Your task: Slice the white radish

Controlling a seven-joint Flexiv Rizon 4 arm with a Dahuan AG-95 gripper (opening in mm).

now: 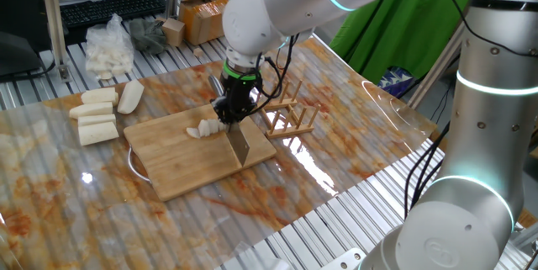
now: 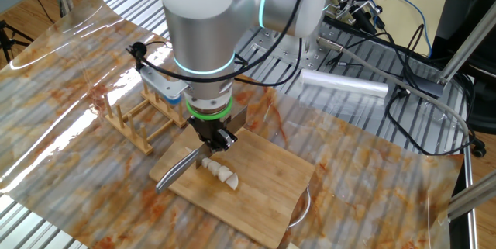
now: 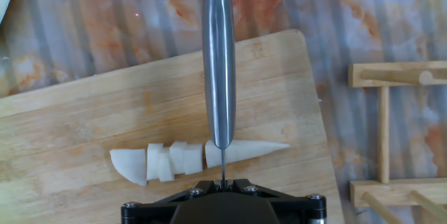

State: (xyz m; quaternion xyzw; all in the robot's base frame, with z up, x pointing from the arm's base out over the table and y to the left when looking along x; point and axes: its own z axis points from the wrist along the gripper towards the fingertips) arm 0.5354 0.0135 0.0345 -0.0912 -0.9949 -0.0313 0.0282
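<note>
Along the left of the table in one fixed view, a clear plastic bag of white pieces [image 1: 108, 47] and four long, blocky cream-white chunks [image 1: 102, 112] lay on the orange-marbled, ribbed tabletop [image 1: 50, 186], well apart from the work — apparently stock kept out of the blade's way. Further right sat the rectangular bamboo cutting board [image 1: 181, 165], set flat so that the cut would land on wood rather than on the table. On it lay the short, tapered cream-white radish [image 3: 202, 158], lengthwise across the board: its thick end was already parted into several small slices that stayed in a row, touching one another, while the pointed end was still in one piece. Over that uncut stretch stood the steel kitchen knife [image 3: 218, 63], its spine running away from the hand camera and its edge down across the root, roughly square to it — the placing, I judge, that gives even slices. The black two-finger gripper [image 2: 217, 137] was clenched on the blade's spine near the handle and pointed straight down, so the blade was held firm from above. To the right of the board stood a small wooden dowel rack [image 1: 290, 119], just beside it, probably a rest for the knife.
</note>
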